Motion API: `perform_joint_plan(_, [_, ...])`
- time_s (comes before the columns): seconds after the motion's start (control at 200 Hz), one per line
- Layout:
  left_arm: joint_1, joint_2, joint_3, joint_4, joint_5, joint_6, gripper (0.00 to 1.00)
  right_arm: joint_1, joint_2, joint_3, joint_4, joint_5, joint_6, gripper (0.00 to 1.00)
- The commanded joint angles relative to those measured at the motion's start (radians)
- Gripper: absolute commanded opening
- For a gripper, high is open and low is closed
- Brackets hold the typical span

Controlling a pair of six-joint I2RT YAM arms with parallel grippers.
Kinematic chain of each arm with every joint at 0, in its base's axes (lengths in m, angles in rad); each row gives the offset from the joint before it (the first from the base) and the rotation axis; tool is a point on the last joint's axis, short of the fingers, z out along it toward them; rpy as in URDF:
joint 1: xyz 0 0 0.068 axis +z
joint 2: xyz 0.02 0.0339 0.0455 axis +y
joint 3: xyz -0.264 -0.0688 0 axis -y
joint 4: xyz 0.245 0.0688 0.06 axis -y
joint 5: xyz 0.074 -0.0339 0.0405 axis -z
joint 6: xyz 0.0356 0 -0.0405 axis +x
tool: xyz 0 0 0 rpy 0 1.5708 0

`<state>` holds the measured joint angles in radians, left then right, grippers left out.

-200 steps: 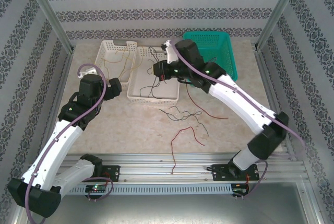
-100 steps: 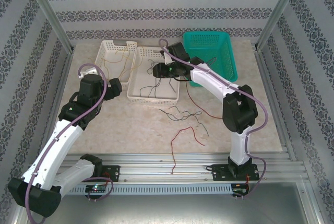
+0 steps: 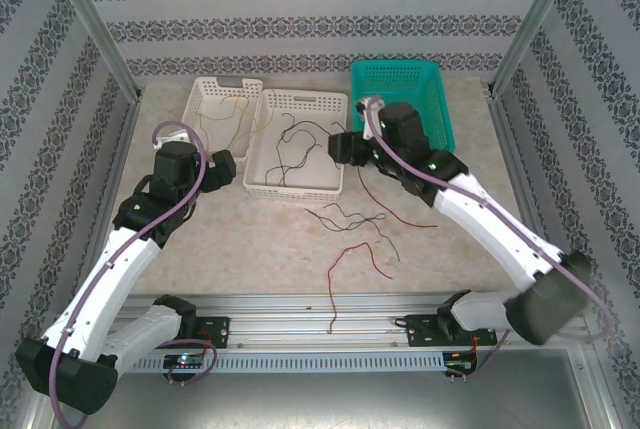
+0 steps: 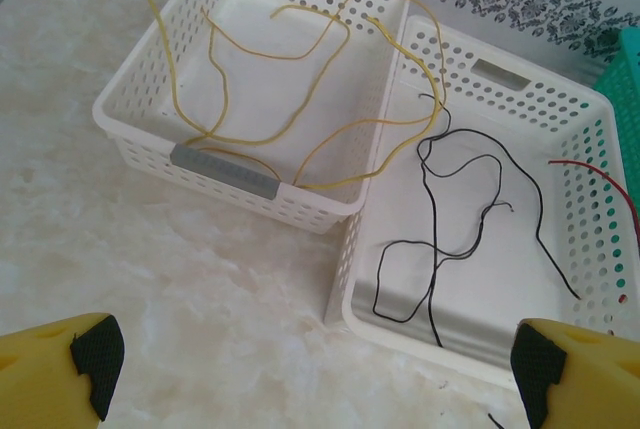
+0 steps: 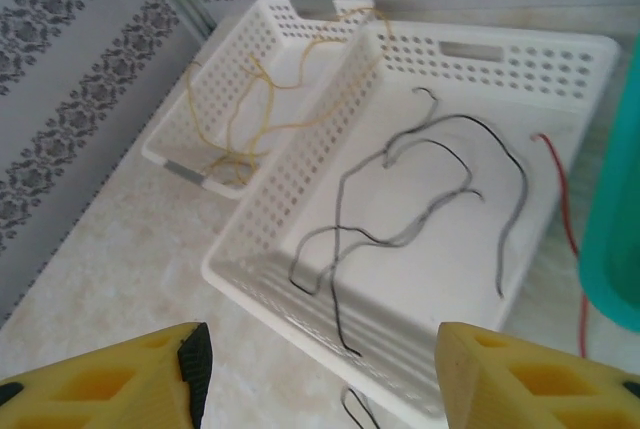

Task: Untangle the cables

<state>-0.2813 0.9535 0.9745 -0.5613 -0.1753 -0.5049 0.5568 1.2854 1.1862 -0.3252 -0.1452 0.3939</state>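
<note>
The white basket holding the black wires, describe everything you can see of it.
A rectangular white plastic basket, perforated walls, solid floor, a slot handle in the far end wall. It stands upright on the marbled table, its left side against a second white basket. Thin black wires lie loose on its floor; the end of a red wire rests at its right rim.

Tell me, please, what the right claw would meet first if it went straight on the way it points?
Probably the inside of the white basket holding the black cables: it sits ahead of and below the open right claw. Depth is unclear, so the claw might pass over the far rim.
</note>
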Motion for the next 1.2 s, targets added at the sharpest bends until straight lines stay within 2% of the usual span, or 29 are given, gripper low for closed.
perform_joint_plan(0.0, [-0.003, 0.017, 0.005, 0.007, 0.039, 0.000, 1.00, -0.018, -0.081, -0.154, -0.024, 0.060, 0.023, 0.62])
perform_joint_plan(0.185, [-0.005, 0.035, 0.006, 0.015, 0.085, -0.016, 1.00, -0.061, -0.238, -0.447, -0.001, 0.107, 0.112, 0.63])
perform_joint_plan(0.385, [-0.020, 0.065, 0.009, 0.008, 0.101, -0.012, 1.00, -0.114, -0.228, -0.618, 0.048, 0.092, 0.164, 0.63])
perform_joint_plan(0.565, [-0.026, 0.083, 0.013, 0.008, 0.114, -0.012, 1.00, -0.127, -0.113, -0.622, 0.137, 0.047, 0.183, 0.64])
perform_joint_plan(0.709, [-0.027, 0.094, 0.016, 0.003, 0.120, -0.009, 1.00, -0.130, 0.051, -0.534, 0.144, 0.032, 0.164, 0.62])
perform_joint_plan(0.869, [-0.036, 0.092, 0.019, -0.004, 0.105, 0.007, 1.00, -0.130, 0.146, -0.508, 0.188, 0.007, 0.175, 0.57])
perform_joint_plan(1.154, [-0.037, 0.096, 0.022, -0.003, 0.108, 0.012, 1.00, -0.132, 0.150, -0.504, 0.185, 0.005, 0.168, 0.11])
perform_joint_plan(1.194, [-0.037, 0.095, 0.023, -0.004, 0.107, 0.014, 1.00, -0.132, 0.137, -0.502, 0.178, 0.010, 0.166, 0.02])
